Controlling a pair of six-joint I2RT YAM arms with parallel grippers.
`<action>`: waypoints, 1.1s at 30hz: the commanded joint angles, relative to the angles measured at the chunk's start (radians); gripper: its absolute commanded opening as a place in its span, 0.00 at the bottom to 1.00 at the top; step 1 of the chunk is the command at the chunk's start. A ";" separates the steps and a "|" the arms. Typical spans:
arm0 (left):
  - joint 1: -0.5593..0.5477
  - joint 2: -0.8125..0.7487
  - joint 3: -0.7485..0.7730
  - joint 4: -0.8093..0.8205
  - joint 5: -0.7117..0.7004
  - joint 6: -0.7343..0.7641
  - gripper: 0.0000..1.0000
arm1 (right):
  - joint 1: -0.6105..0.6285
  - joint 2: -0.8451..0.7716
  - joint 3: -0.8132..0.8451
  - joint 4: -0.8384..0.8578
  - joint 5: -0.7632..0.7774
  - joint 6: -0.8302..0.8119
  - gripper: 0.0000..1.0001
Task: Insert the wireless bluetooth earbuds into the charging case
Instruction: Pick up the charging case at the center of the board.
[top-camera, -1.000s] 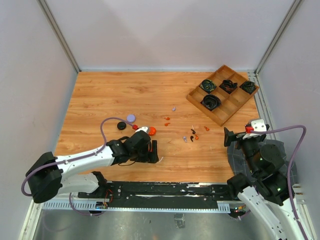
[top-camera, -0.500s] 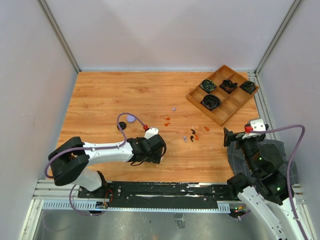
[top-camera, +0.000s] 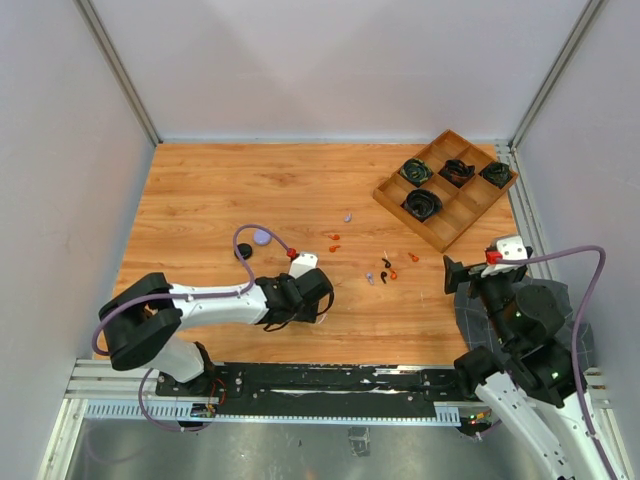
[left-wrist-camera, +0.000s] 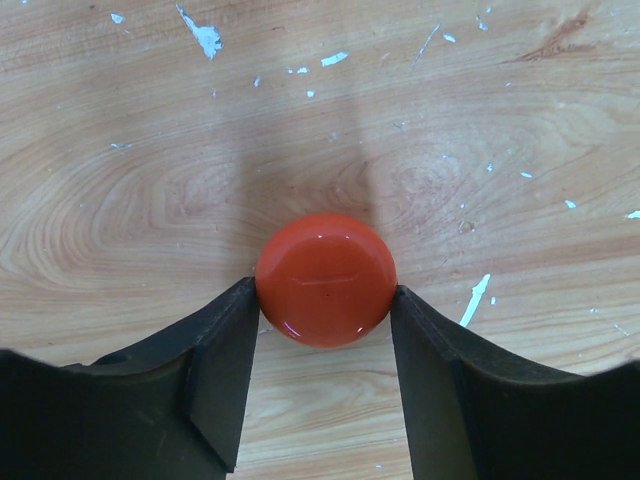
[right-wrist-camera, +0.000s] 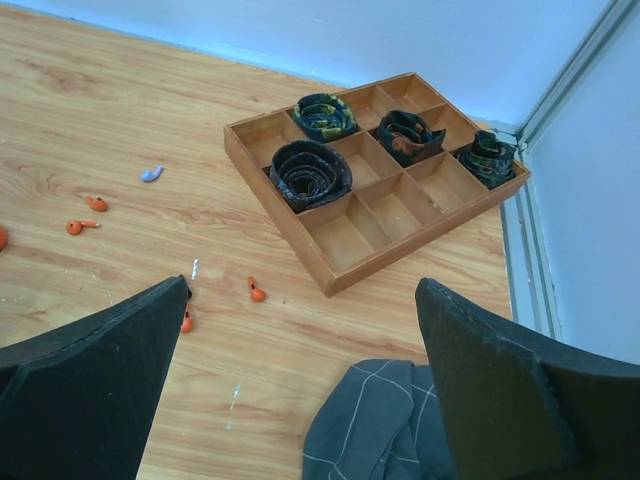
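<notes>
Left wrist view: the orange charging case (left-wrist-camera: 325, 278) is lying flat on the wooden table (left-wrist-camera: 120, 180). The left gripper (left-wrist-camera: 324, 290) is pinching it, jaws partway spread, with one black finger (left-wrist-camera: 225, 350) touching each side of its round rim. From the top external view the left gripper (top-camera: 315, 300) is hiding the case under itself, low over the near middle of the table.

The earbuds (top-camera: 386, 270) are lying loose on the bare wood to the right of that gripper, apart from the case. A black pair, an orange bud and a lilac bud are clustering there. Two more orange earbuds (top-camera: 334, 242) and one lilac earbud (top-camera: 347, 216) are sitting farther back, and a single orange earbud (top-camera: 412, 257) is lying toward the right.

Behind the left arm, a lilac disc (top-camera: 262, 237) and a black disc (top-camera: 243, 251) are resting just beside each other. A wooden tray (top-camera: 470, 215) is standing at the far right corner, with rolled-up dark cloths (top-camera: 422, 203) filling four of its compartments.

The right gripper (top-camera: 455, 272) is hanging wide open and holding nothing, over a grey cloth (right-wrist-camera: 380, 420) at the table's right edge.
</notes>
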 joint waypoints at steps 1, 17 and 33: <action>-0.010 0.021 -0.047 0.061 0.005 -0.025 0.55 | 0.020 0.038 0.028 0.005 -0.046 0.031 0.99; -0.009 -0.174 -0.132 0.367 -0.116 0.265 0.39 | 0.020 0.426 0.174 -0.057 -0.352 0.092 0.99; -0.061 -0.300 -0.361 1.034 -0.024 0.781 0.39 | 0.082 0.813 0.252 0.015 -0.683 0.199 0.87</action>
